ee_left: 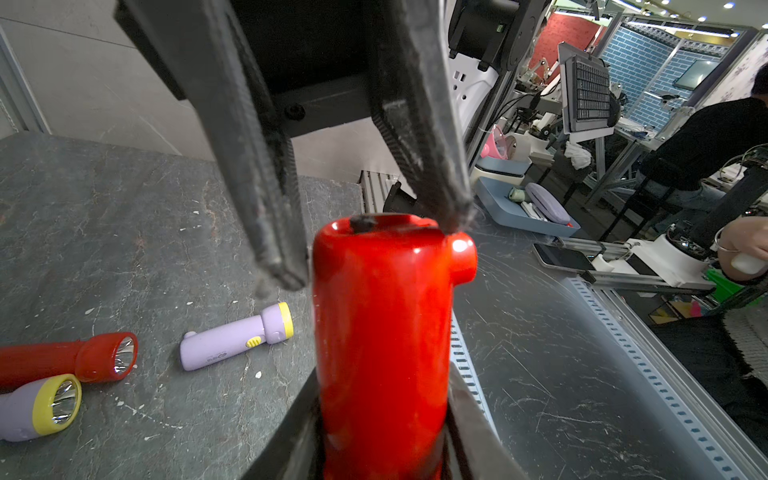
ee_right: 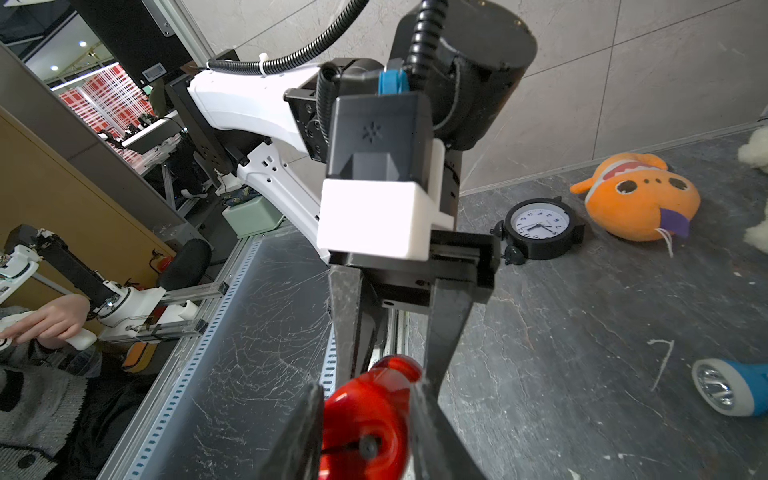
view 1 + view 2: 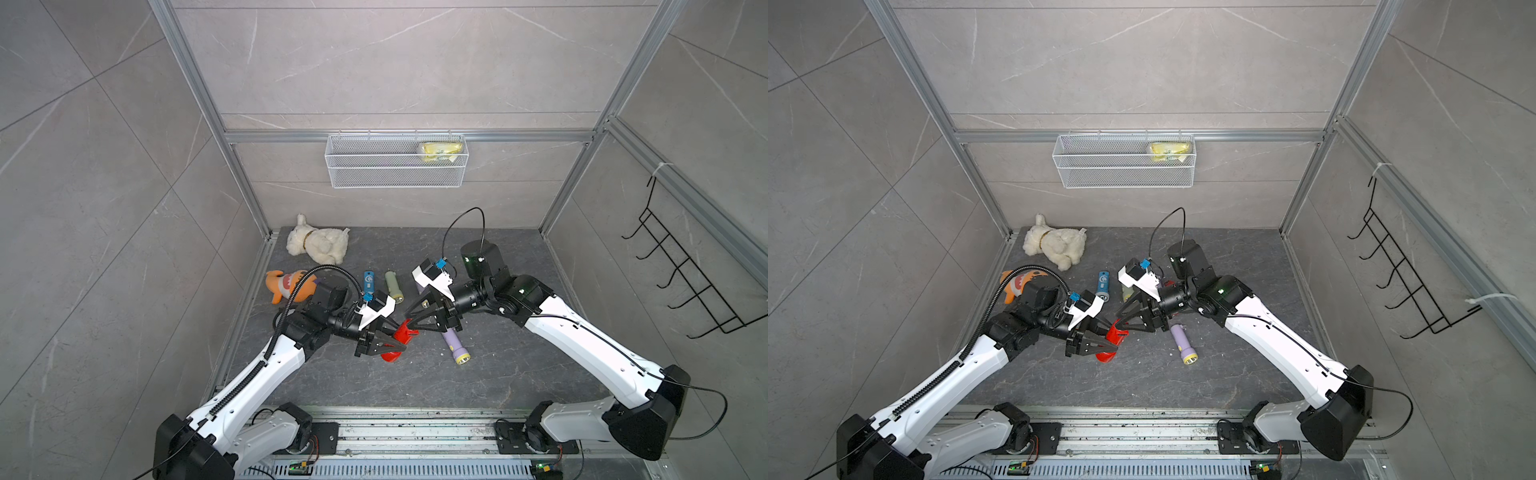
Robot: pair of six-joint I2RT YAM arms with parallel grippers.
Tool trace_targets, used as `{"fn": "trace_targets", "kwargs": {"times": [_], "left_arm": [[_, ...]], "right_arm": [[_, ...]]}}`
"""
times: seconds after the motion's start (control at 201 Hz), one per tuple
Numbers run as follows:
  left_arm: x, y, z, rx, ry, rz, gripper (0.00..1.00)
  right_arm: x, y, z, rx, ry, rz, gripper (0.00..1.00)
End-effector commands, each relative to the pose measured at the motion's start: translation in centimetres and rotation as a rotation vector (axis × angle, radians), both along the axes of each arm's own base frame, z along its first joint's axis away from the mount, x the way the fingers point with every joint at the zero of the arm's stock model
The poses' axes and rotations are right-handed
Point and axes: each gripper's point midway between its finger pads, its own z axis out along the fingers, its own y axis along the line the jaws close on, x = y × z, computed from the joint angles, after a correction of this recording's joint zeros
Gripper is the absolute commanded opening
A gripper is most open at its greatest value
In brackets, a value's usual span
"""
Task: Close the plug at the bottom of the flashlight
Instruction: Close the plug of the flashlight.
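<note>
Red flashlight [image 3: 391,356] is held mid-tabletop [image 3: 498,374], apparently lifted clear of the surface. The left gripper [image 3: 397,344] is clamped on its barrel.

Key relation: the long axis runs from the left gripper straight towards the right gripper [image 3: 409,324], tail end first and lamp end lower and nearer the robot's base. The right arm is therefore the one at the plug; the left only steadies.

Right gripper: jaws parted and straddling the tail end. One fingertip [image 1: 451,212] touches the rim next to the small side lug [image 1: 463,257]. The other finger sits just beside the barrel.

Views:
- Both top views show the two arms meeting nose to nose, but the fingers cover the tail face.
- The left wrist view gives the barrel side-on and the rim contact.
- The right wrist view looks nearly end-on at the tail and shows a dark spot [image 2: 368,446] in the middle, probably the plug. Too blurred to say whether it is seated.

Judgement: next is a push along the axis into the tail.
</note>
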Motion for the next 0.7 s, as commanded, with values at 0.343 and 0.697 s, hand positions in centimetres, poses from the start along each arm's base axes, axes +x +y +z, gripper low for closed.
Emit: {"fn": "trace_targets", "kwargs": {"times": [0.343,0.697], "left_arm": [[-0.8,0.3,3.3,-0.082,-0.102,-0.041,0.0],[-0.9,0.3,3.3,-0.08,-0.102,-0.044,0.0]], "right_arm": [[-0.7,-0.3,-1.0,-0.027,0.011,0.023,0.34],[-1.3,-1.2,-0.5,-0.008,0.009,0.044,0.37]]}}
